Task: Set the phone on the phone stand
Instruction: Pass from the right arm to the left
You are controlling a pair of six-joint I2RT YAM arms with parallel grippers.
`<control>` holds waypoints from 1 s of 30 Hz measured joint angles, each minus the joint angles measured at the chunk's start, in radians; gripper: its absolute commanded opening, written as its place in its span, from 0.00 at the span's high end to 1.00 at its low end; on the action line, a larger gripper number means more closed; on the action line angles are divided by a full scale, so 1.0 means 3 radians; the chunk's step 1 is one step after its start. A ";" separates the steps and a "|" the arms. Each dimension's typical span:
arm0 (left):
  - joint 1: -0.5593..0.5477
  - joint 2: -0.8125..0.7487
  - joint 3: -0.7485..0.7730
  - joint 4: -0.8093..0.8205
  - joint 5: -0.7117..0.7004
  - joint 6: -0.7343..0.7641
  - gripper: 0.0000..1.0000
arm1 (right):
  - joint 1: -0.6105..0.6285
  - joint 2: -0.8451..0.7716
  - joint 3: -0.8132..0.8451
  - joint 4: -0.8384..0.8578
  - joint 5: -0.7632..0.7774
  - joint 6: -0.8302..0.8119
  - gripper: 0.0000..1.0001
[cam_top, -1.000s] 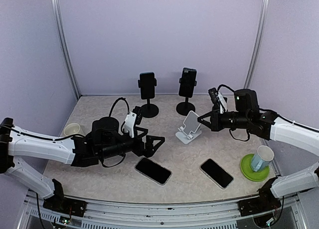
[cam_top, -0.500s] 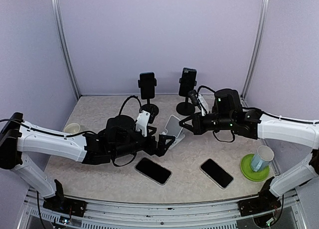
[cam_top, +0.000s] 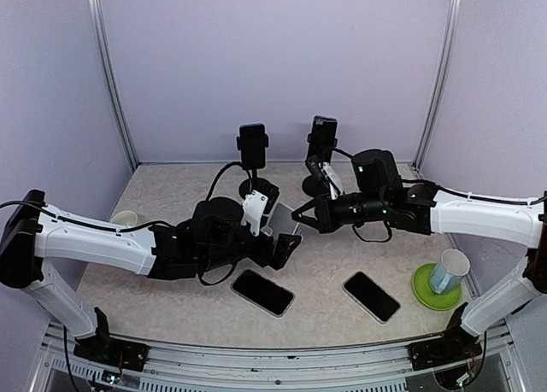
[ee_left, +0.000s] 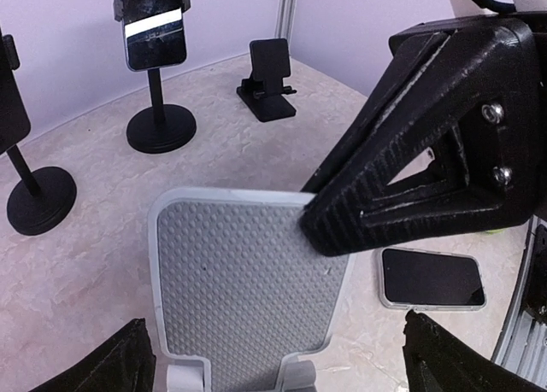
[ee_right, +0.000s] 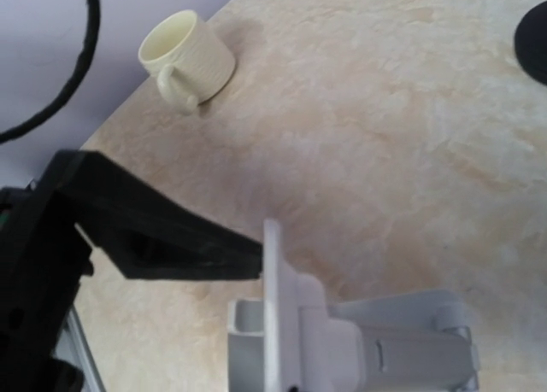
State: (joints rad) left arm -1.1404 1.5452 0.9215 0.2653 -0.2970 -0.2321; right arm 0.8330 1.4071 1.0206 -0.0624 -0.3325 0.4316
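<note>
A white phone stand (cam_top: 284, 220) with a grey dotted pad (ee_left: 248, 281) is at mid-table, between my two grippers. My right gripper (cam_top: 302, 219) is shut on the top right edge of its plate (ee_left: 320, 225). In the right wrist view the plate (ee_right: 272, 307) shows edge-on, with one black finger (ee_right: 171, 242) against it. My left gripper (cam_top: 287, 245) is open, and its fingertips sit low on either side of the stand (ee_left: 282, 345) without touching it. Two black phones lie flat at the front, one (cam_top: 262, 291) just below the left gripper and one (cam_top: 371, 296) to the right.
Two black pole stands (cam_top: 253, 153) (cam_top: 321, 144) at the back each hold a phone. A small black stand (ee_left: 269, 80) sits to the right of them. A cream mug (cam_top: 126, 220) is at the left. A cup on a green coaster (cam_top: 438, 285) is at the right.
My right gripper has brought the white stand leftward, toward the table's middle. My left arm has reached rightward to meet it, with its jaws open throughout.
</note>
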 measured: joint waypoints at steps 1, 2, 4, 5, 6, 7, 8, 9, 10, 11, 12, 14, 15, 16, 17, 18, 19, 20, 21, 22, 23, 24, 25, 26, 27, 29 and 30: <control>0.0000 0.0000 0.0000 -0.0010 -0.0001 0.0018 0.01 | 0.0014 0.0013 0.0004 -0.0001 -0.0013 0.0000 1.00; 0.0000 0.0000 0.0000 -0.0019 -0.0004 0.0041 0.01 | 0.0029 0.0027 0.0010 -0.0003 -0.0025 -0.0001 1.00; 0.0000 0.0000 0.0000 -0.0034 -0.0013 0.0074 0.02 | 0.0058 0.0056 0.0029 -0.0009 -0.0048 -0.0003 1.00; 0.0000 0.0000 0.0000 -0.0041 -0.0014 0.0090 0.02 | 0.0072 0.0066 0.0038 -0.0013 -0.0053 -0.0004 1.00; -0.0001 0.0000 0.0000 -0.0043 -0.0015 0.0100 0.02 | 0.0086 0.0076 0.0051 -0.0017 -0.0064 -0.0004 1.00; 0.0000 0.0000 0.0000 -0.0045 -0.0018 0.0112 0.03 | 0.0100 0.0084 0.0060 -0.0022 -0.0074 -0.0005 1.00; 0.0000 0.0001 0.0000 -0.0045 -0.0020 0.0122 0.03 | 0.0112 0.0086 0.0062 -0.0025 -0.0084 -0.0009 1.00; 0.0000 0.0001 0.0000 -0.0045 -0.0023 0.0130 0.04 | 0.0121 0.0086 0.0066 -0.0032 -0.0090 -0.0013 1.00; 0.0000 0.0003 0.0000 -0.0046 -0.0025 0.0134 0.05 | 0.0127 0.0090 0.0075 -0.0050 -0.0095 -0.0017 1.00; 0.0000 0.0003 0.0000 -0.0047 -0.0025 0.0137 0.06 | 0.0132 0.0097 0.0085 -0.0058 -0.0099 -0.0020 1.00; -0.0001 0.0004 0.0000 -0.0052 -0.0028 0.0145 0.06 | 0.0137 0.0104 0.0099 -0.0074 -0.0102 -0.0027 1.00; 0.0000 0.0006 0.0000 -0.0065 -0.0037 0.0159 0.07 | 0.0146 0.0114 0.0113 -0.0081 -0.0113 -0.0043 1.00; 0.0000 0.0009 0.0000 -0.0067 -0.0038 0.0169 0.07 | 0.0148 0.0117 0.0116 -0.0088 -0.0117 -0.0051 1.00; -0.0001 0.0013 0.0000 -0.0069 -0.0037 0.0178 0.08 | 0.0154 0.0117 0.0117 -0.0102 -0.0125 -0.0062 1.00; 0.0000 0.0015 0.0000 -0.0067 -0.0036 0.0184 0.08 | 0.0160 0.0118 0.0117 -0.0120 -0.0134 -0.0067 1.00; 0.0000 0.0019 0.0000 -0.0069 -0.0034 0.0191 0.09 | 0.0164 0.0118 0.0117 -0.0135 -0.0145 -0.0074 1.00; 0.0000 0.0023 0.0000 -0.0070 -0.0033 0.0197 0.10 | 0.0170 0.0120 0.0117 -0.0156 -0.0164 -0.0079 1.00; 0.0000 0.0024 0.0000 -0.0076 -0.0034 0.0201 0.11 | 0.0175 0.0122 0.0117 -0.0169 -0.0168 -0.0083 1.00; 0.0000 0.0024 0.0000 -0.0080 -0.0033 0.0202 0.12 | 0.0181 0.0123 0.0117 -0.0181 -0.0175 -0.0090 1.00; 0.0000 0.0024 0.0000 -0.0085 -0.0033 0.0207 0.14 | 0.0183 0.0123 0.0117 -0.0195 -0.0183 -0.0097 1.00; 0.0000 0.0024 0.0000 -0.0093 -0.0033 0.0207 0.15 | 0.0184 0.0123 0.0117 -0.0202 -0.0189 -0.0102 1.00; 0.0000 0.0024 0.0000 -0.0097 -0.0033 0.0207 0.17 | 0.0184 0.0123 0.0117 -0.0206 -0.0191 -0.0108 1.00; 0.0000 0.0024 0.0000 -0.0100 -0.0032 0.0214 0.19 | 0.0184 0.0123 0.0117 -0.0210 -0.0191 -0.0114 1.00; 0.0000 0.0024 0.0000 -0.0103 -0.0029 0.0216 0.22 | 0.0184 0.0123 0.0117 -0.0216 -0.0191 -0.0121 1.00; 0.0000 0.0024 0.0000 -0.0104 -0.0022 0.0219 0.26 | 0.0184 0.0123 0.0117 -0.0224 -0.0192 -0.0127 1.00; 0.0000 0.0024 0.0000 -0.0107 -0.0005 0.0220 0.33 | 0.0184 0.0123 0.0118 -0.0233 -0.0192 -0.0136 1.00; 0.0000 0.0024 0.0000 -0.0107 0.0015 0.0217 0.35 | 0.0184 0.0123 0.0121 -0.0231 -0.0191 -0.0139 1.00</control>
State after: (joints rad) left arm -1.1404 1.5524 0.9215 0.2333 -0.2924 -0.1669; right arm 0.8883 1.4441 1.0569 -0.1318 -0.3897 0.3901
